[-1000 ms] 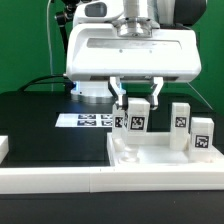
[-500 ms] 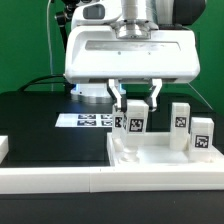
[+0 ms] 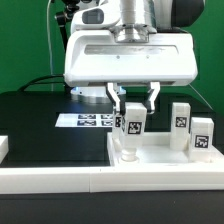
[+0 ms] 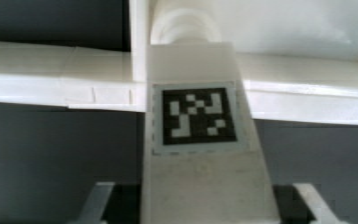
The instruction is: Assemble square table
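Lower now, clamped leg, foot in view above tabletop rim.

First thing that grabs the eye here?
The end effector, shut on a tagged white leg held upright over the square tabletop. In the wrist view that leg fills the middle. Two more legs stand upright toward the exterior view's right.

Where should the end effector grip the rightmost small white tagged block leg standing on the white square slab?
Grip the rightmost white tagged block leg on its upper half, coming from straight above. It stands upright and narrow on the white square slab, apart from the neighbouring leg, leaving its plain side faces free for the fingers.
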You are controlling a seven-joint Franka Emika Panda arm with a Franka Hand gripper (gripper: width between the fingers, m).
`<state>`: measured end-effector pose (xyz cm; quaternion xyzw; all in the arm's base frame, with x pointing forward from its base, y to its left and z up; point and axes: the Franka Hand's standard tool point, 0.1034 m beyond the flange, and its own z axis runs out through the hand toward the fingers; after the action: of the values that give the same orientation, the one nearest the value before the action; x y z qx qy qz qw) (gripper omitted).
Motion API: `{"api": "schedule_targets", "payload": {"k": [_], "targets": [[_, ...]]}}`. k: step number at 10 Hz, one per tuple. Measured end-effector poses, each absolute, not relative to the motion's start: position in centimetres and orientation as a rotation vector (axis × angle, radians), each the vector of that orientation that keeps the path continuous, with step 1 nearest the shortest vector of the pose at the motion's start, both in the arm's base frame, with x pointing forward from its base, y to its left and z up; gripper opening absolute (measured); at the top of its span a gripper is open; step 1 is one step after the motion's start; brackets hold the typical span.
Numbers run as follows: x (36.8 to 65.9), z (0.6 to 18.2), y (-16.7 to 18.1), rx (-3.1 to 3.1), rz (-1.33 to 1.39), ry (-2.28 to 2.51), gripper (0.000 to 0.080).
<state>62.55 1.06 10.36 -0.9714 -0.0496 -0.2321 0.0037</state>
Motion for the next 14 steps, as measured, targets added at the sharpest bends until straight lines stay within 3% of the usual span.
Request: {"api": "schedule_targets", "payload": {"k": [8, 14], "targets": [[62.8, 9.1, 1.0, -3.05, -0.728, -0.156, 0.029], [62.6, 8.9, -0.2, -3.067, -0.908, -0.153, 0.029]]}}
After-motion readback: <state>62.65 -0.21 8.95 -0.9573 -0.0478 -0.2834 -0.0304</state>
